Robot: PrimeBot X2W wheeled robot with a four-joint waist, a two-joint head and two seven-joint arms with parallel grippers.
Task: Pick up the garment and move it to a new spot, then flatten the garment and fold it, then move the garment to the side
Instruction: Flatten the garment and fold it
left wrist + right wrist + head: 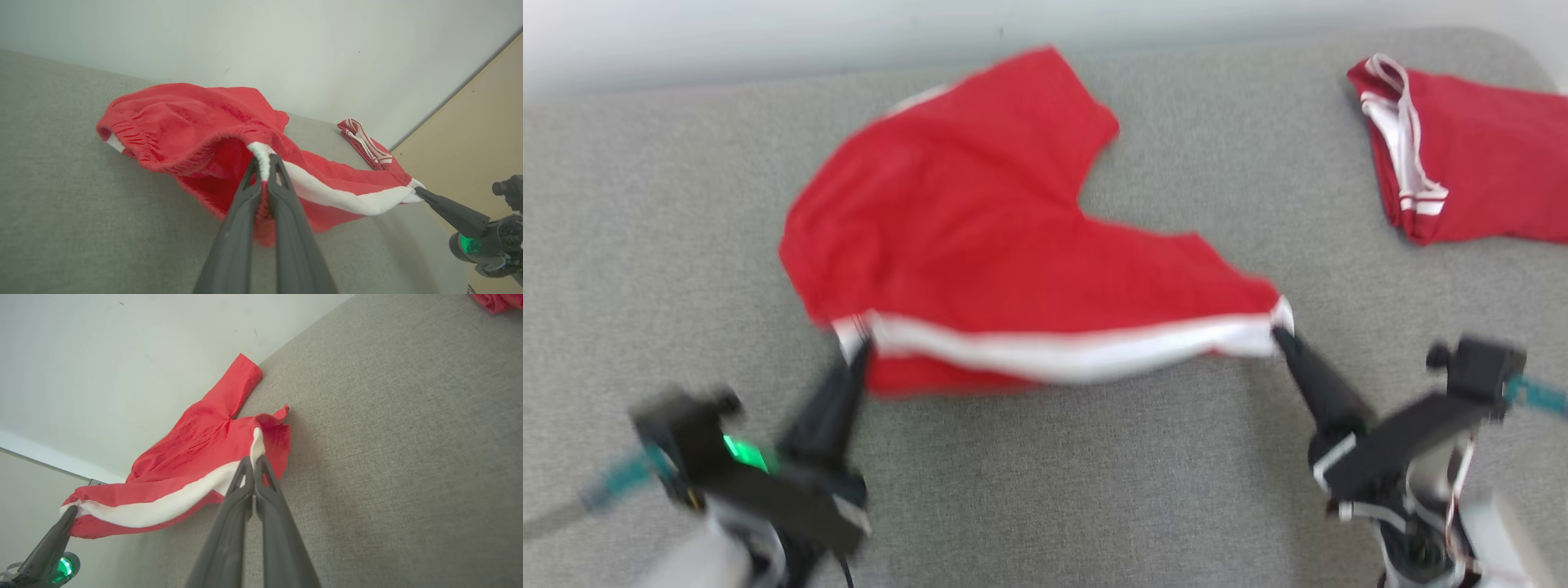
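Red shorts [980,229] with a white side stripe [1062,355] are spread over the middle of a grey fabric-covered surface [1094,490], and their near edge is lifted clear of it. The left gripper [858,351] has its two dark fingers pressed together on the shorts at the waistband end of the stripe; the left wrist view shows the gathered elastic edge pinched between the tips. The right gripper [1281,333] likewise has its fingers closed on the shorts, nipping the white corner at the other end of the stripe, by the leg hem.

Between the two grippers the stripe runs in a shallow sagging line, with a fold of red cloth hanging below it. Beyond the held edge the rest of the shorts slopes down onto the grey fabric, and the far leg reaches toward the back edge of the surface, near the pale wall [286,49].

A second red garment [1478,163] with white trim lies folded at the far right of the surface, well apart from the held shorts. A green light [743,453] glows on the left gripper's body.
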